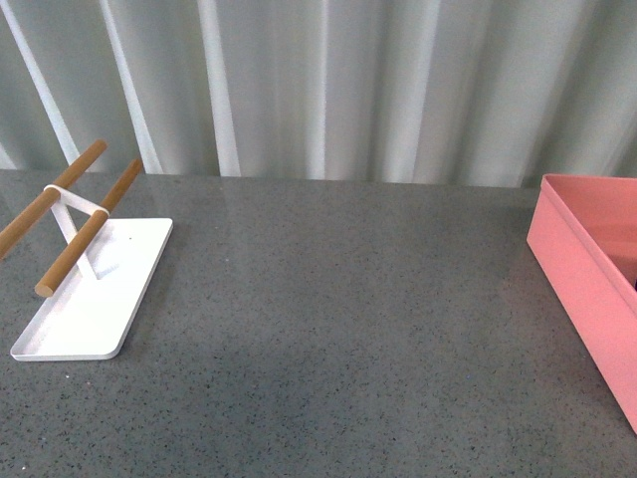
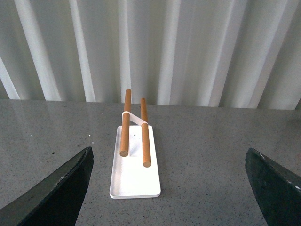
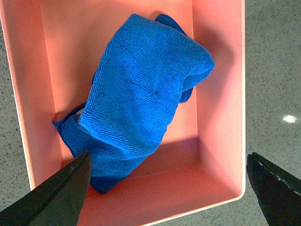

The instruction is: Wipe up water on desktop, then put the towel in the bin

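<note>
The blue towel (image 3: pixel 141 103) lies crumpled inside the salmon-pink bin (image 3: pixel 221 103), resting on its floor. My right gripper (image 3: pixel 169 188) hangs open above the bin, its dark fingers (image 3: pixel 61 193) apart and empty, not touching the towel. The bin also shows at the right edge of the front view (image 1: pixel 587 269), standing on the dark grey speckled desktop (image 1: pixel 338 329). My left gripper (image 2: pixel 169 188) is open and empty above the desktop (image 2: pixel 207 160), facing the white tray. Neither arm shows in the front view. I see no water on the desktop.
A flat white tray (image 1: pixel 95 299) with two wooden rods (image 1: pixel 85 229) on a white stand sits at the left of the desktop; it also shows in the left wrist view (image 2: pixel 134 176). A pale pleated curtain (image 1: pixel 318 90) hangs behind the desktop's far edge.
</note>
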{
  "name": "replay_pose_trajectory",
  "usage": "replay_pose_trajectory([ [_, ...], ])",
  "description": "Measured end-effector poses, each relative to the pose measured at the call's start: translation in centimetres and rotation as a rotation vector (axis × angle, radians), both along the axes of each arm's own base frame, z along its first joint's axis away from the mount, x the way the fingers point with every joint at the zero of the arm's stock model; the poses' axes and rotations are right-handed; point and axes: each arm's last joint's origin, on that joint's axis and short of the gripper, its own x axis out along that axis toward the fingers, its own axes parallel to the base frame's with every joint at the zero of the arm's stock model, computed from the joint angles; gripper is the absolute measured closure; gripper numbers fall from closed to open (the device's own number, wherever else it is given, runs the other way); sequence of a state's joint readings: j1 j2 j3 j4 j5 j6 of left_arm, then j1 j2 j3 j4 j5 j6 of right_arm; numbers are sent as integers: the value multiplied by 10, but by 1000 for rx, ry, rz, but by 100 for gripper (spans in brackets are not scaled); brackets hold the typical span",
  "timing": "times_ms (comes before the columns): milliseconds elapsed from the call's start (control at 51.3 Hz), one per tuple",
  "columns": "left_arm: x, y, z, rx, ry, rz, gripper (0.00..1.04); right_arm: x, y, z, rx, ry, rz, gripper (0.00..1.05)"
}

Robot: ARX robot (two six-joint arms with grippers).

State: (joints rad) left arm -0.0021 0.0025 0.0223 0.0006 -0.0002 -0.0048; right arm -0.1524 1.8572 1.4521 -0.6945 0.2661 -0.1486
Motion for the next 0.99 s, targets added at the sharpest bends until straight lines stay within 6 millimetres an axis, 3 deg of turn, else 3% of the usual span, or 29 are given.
replay_pose_trajectory([
  [117,0,0,0,0,0,2,7,-7,4,-14,233,-387,102,23],
  [195,0,0,0,0,0,0,7,-42,19,-38,257,-762,227,42],
  [273,0,0,0,0,-1,0,7,-70,30,-27,189,-1069,297,60],
  [351,0,0,0,0,0,0,7,-97,38,-21,170,-1155,320,78],
  [468,0,0,0,0,-1,0,7,-126,46,-38,178,-1117,311,101],
  [994,0,0,0,0,-1,0,7,-198,66,-57,180,-1114,309,101],
])
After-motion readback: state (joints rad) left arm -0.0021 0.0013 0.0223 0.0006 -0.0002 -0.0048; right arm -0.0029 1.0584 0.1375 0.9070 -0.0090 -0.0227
